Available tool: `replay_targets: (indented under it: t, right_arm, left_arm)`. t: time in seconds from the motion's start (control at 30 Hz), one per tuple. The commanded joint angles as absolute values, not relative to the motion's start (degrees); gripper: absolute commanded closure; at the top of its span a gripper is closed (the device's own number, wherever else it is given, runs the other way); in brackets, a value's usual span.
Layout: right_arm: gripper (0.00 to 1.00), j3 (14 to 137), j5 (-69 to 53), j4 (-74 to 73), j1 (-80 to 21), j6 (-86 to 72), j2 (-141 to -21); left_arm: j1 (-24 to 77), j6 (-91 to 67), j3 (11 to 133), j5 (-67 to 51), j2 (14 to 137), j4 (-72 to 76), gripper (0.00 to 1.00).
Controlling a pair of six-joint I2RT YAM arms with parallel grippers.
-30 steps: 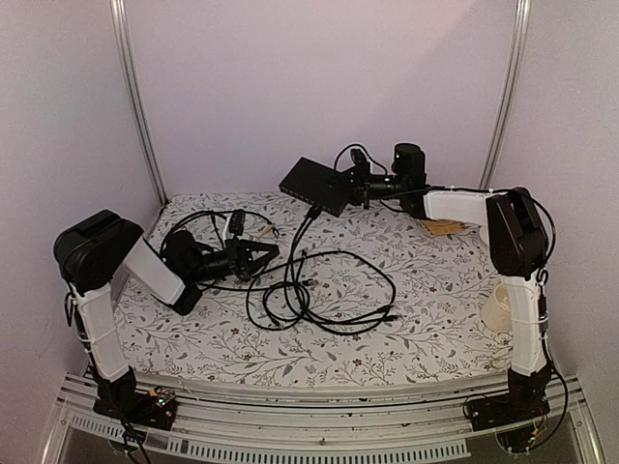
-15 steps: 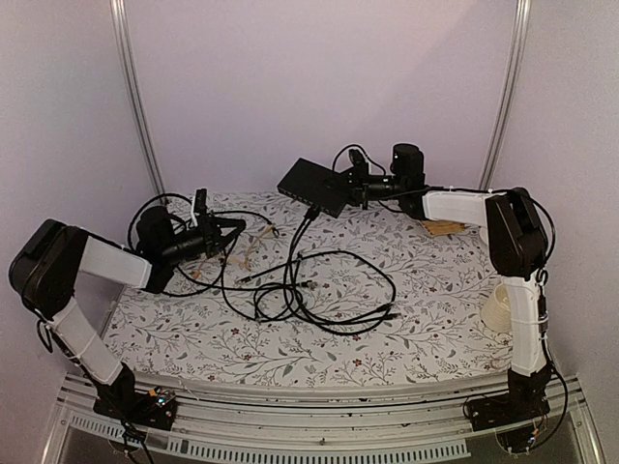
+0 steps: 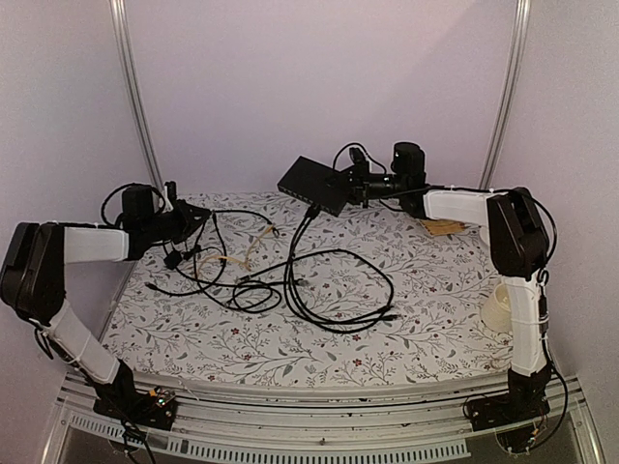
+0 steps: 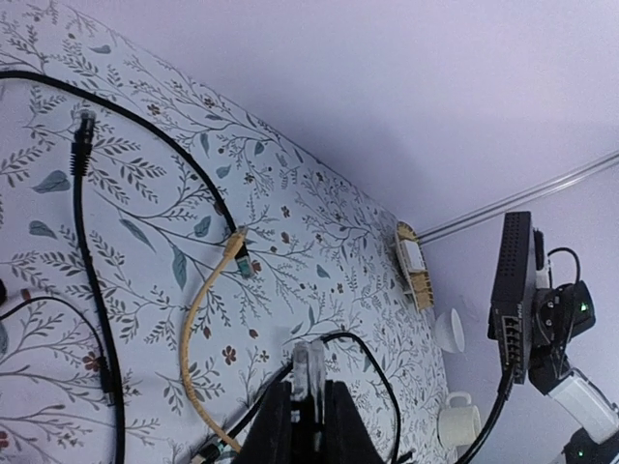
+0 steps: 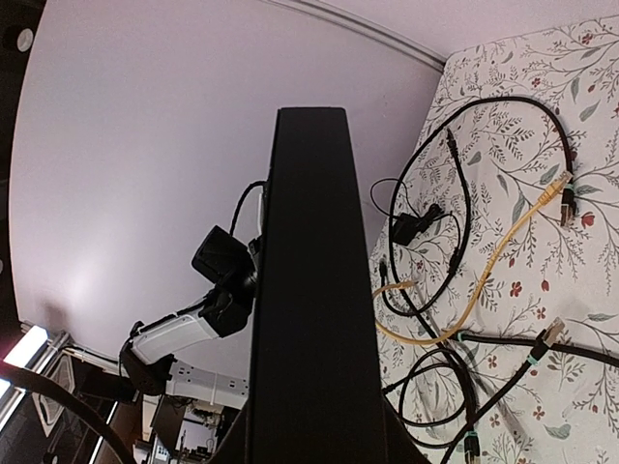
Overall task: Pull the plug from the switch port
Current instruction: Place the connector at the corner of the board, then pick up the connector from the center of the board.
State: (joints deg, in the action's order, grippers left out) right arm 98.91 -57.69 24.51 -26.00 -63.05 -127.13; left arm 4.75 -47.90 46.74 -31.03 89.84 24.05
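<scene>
Switch (image 3: pixel 311 182) is held clear of the counter (image 3: pixel 426 319) at the rear, right hand (image 3: pixel 348 186) clamped on one end; a black cable (image 3: pixel 308 222) hangs from its port edge. Left hand (image 4: pixel 308 391), far left and well apart, is all but closed on a clear plug (image 4: pixel 306 360). Judged: plug light, hard, brittle at the latch, best gripped by its body, not the limp cord; switch rigid, smooth. Counter carries a floral cloth strewn with loose cables; bare lilac walls stand close around.
</scene>
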Motion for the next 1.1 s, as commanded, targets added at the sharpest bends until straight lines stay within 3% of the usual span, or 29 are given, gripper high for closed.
replay_targets:
  t: [0.0,0.1,0.27,0.6,1.07]
  right_arm:
    - [0.98,99.17,-58.22,29.47,-25.71,-62.52,-121.57]
    - [0.98,98.84,-58.30,29.43,-25.66,-62.36,-121.08]
    - [0.98,98.61,-58.40,29.20,-25.74,-62.23,-120.76]
    - [0.98,98.18,-58.60,29.35,-25.63,-62.12,-120.41]
    - [0.98,92.24,-61.90,38.12,-24.23,-67.26,-118.12]
  left_arm:
    - [1.09,-42.61,53.23,-27.72,91.84,11.75,0.93]
    - [-0.11,-42.19,55.44,-29.37,93.77,9.08,0.71]
    - [0.00,-43.23,55.28,-28.81,93.25,8.74,0.51]
    - [6.56,-43.61,58.27,-33.17,90.18,8.56,0.50]
    - [23.05,-46.14,58.41,-38.14,99.93,10.08,0.49]
